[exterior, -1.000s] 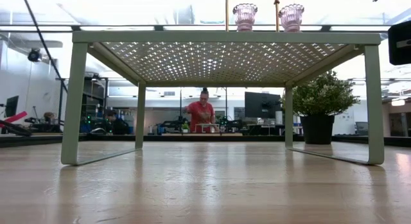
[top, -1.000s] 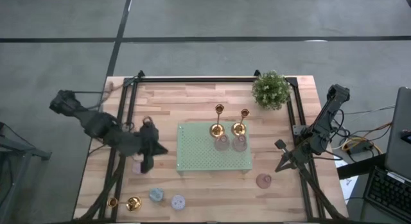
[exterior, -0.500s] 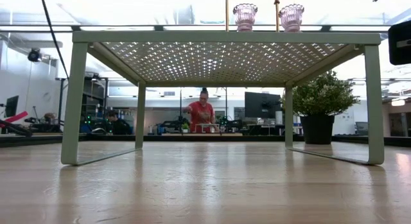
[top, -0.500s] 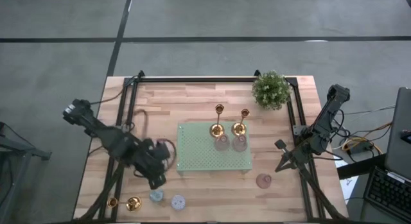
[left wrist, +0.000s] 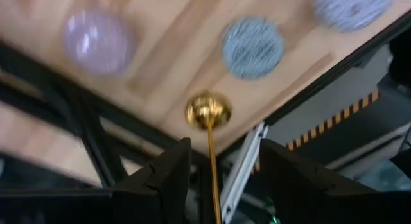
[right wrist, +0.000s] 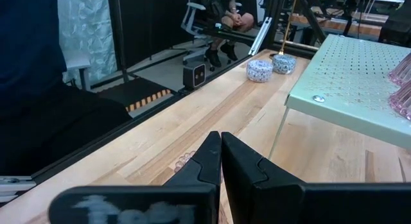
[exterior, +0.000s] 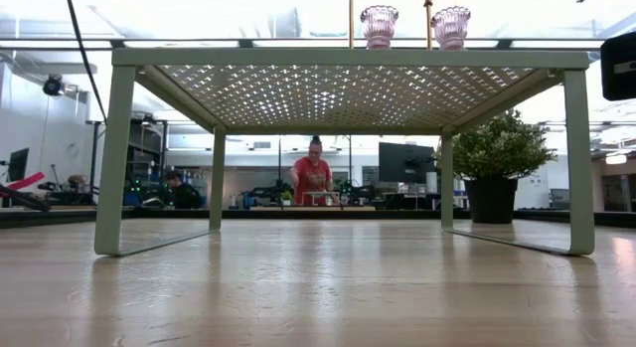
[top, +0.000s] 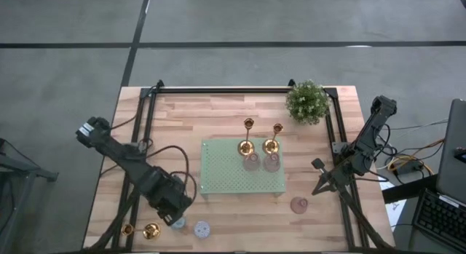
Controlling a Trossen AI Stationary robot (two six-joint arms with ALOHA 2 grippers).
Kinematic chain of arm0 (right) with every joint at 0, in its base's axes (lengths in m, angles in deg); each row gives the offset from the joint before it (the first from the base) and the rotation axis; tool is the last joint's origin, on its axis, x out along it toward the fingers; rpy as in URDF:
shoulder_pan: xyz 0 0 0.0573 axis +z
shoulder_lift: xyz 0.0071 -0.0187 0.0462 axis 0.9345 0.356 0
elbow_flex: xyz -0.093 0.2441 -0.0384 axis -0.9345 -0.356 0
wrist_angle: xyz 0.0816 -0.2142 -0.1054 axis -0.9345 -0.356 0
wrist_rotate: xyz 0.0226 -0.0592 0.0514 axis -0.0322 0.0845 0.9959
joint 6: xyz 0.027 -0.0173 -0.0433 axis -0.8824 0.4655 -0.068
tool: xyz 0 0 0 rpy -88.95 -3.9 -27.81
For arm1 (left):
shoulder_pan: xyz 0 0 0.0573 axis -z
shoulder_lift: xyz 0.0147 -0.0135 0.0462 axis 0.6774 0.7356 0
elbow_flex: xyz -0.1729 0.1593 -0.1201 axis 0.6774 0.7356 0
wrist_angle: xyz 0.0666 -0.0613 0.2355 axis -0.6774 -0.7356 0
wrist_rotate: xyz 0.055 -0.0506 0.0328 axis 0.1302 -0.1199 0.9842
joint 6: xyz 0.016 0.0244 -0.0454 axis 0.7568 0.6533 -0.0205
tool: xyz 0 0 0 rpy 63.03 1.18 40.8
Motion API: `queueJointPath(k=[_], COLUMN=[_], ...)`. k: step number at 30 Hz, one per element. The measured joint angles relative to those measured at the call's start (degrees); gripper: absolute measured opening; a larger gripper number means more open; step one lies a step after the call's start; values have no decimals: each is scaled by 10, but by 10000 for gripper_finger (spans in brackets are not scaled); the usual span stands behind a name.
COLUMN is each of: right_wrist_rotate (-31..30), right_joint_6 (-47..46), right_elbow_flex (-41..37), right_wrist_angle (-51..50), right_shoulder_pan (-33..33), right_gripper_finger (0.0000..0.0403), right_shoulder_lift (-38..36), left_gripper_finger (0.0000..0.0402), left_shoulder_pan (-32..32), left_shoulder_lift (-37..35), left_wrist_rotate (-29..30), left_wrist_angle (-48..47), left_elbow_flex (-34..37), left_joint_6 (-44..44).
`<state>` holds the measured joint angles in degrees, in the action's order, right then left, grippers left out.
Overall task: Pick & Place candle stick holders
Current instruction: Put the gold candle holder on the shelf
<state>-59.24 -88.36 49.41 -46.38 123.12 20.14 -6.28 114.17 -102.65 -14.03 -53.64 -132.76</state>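
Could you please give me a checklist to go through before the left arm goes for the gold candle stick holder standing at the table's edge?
1. Left tool open: ok, its fingers stand apart.
2. Lined up with the standing gold holder: ok, its stem runs between the fingers in the left wrist view.
3. Tool low enough to close on the stem: cannot tell.
4. Blue squat holder clear of the tool: not ok, it sits close beside it.
5. Right tool out of the way: ok, shut, at the table's right side.
6. Room on the green rack: ok, its left half is bare.
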Motion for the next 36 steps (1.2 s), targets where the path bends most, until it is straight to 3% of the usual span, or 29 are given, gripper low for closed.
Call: queueJointPath(k=[14,36], right_wrist_rotate=[0,0], right_joint_6=[0,0], right_elbow_flex=[0,0], right_wrist_angle=[0,0], right_shoulder_pan=[0,0], right_gripper_finger=[8,8], right_shoulder_lift=[0,0], left_gripper_finger=[188,177], left_shoulder_pan=[12,40], left_shoulder_lift=[66,128], left_wrist_rotate=[-223,-385], left_wrist_angle=[59,59], left_elbow_flex=[70,122], left_joint_6=[-45,-8])
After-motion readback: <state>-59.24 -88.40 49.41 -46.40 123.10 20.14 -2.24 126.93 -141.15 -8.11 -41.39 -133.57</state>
